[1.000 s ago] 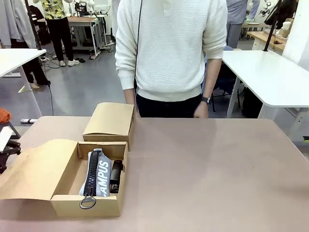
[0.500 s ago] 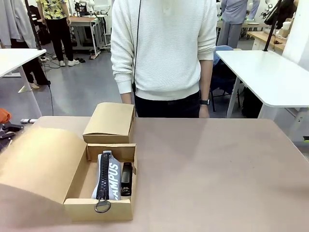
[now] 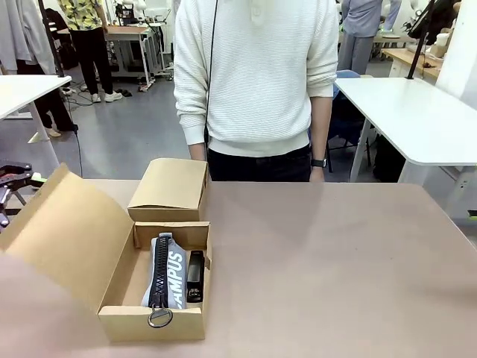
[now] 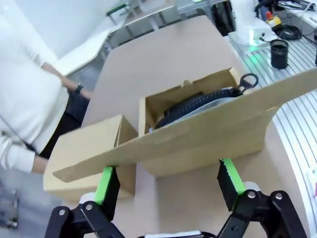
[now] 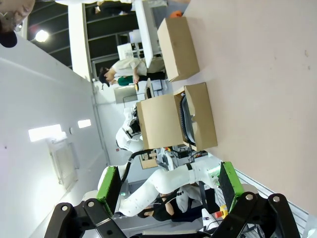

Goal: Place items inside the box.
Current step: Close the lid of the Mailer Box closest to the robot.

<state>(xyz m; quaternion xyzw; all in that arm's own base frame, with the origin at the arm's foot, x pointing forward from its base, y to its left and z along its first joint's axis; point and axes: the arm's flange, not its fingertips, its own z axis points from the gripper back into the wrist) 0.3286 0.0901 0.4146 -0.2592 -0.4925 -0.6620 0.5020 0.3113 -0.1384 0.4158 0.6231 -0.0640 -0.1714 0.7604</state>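
At lower left of the front view the box (image 3: 153, 322) already holds the CAMPUS pencil case (image 3: 165, 270) and a black stapler (image 3: 195, 275). Lid (image 3: 68, 235) half raised; closing looks left. Left gripper (image 4: 168, 184) gapes wide on its outer side; right gripper (image 5: 168, 182) wide, empty.

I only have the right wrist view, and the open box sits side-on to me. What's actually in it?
Observer: A grey pencil case lettered CAMPUS, with a black stapler along its right side.
Operator: Is the left gripper clamped on the lid?
Observer: No. The left gripper is open, with both pads on the outer side of the raised lid; I cannot tell whether they touch.
Operator: Is the person reaching in?
Observer: No. The person stands at the far side of the table, arms hanging down.
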